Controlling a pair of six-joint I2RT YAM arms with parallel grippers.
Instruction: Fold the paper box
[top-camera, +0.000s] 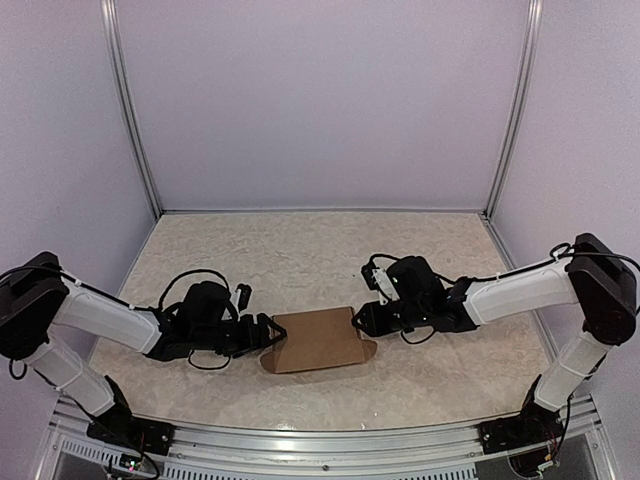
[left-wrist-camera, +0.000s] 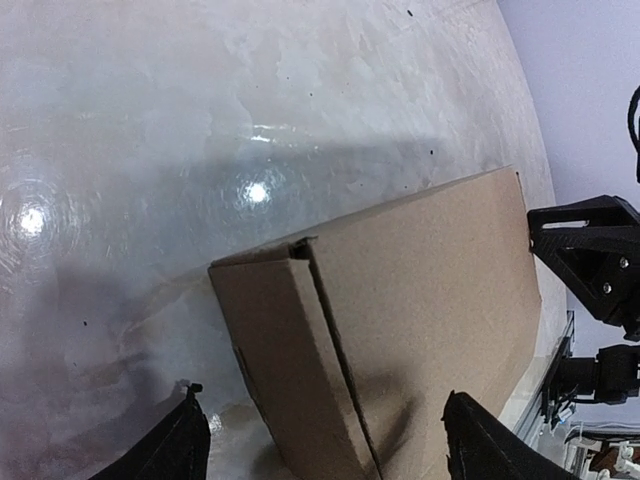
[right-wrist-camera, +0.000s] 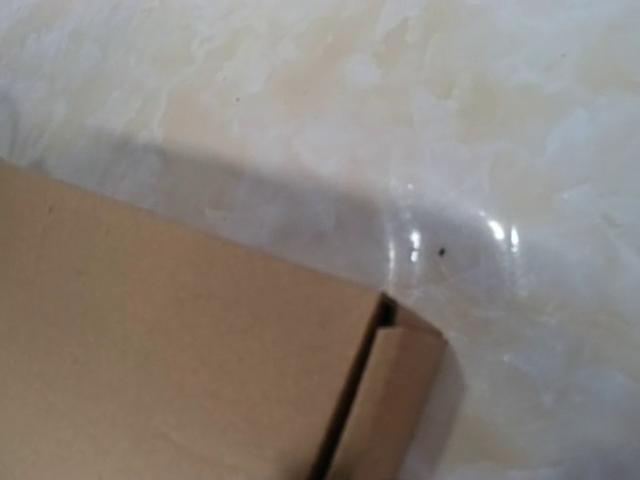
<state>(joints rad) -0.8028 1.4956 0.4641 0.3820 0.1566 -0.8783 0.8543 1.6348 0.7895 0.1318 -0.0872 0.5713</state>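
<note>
From above, the paper box (top-camera: 318, 340) lies low on the table (top-camera: 300, 250) midway between the arms, with a rounded tab showing at its near right corner. The left pincer (top-camera: 268, 335) is at its left end and the right pincer (top-camera: 358, 320) at its right end. In the left wrist view the fingers (left-wrist-camera: 185, 445) stand wide, with the box's near end between them. A narrow panel is creased along that end, and the other arm's black tip touches the far edge. The right wrist view shows only a box corner with a folded side strip over bare table. Its own fingers are out of frame, so I cannot tell how that pincer stands. The step looks like working the end panels. It would go best with the right end braced so the box cannot slide, the left fingers centred on the crease, and pressure applied squarely and low. An off-centre push could skew the box or buckle the panel.
</note>
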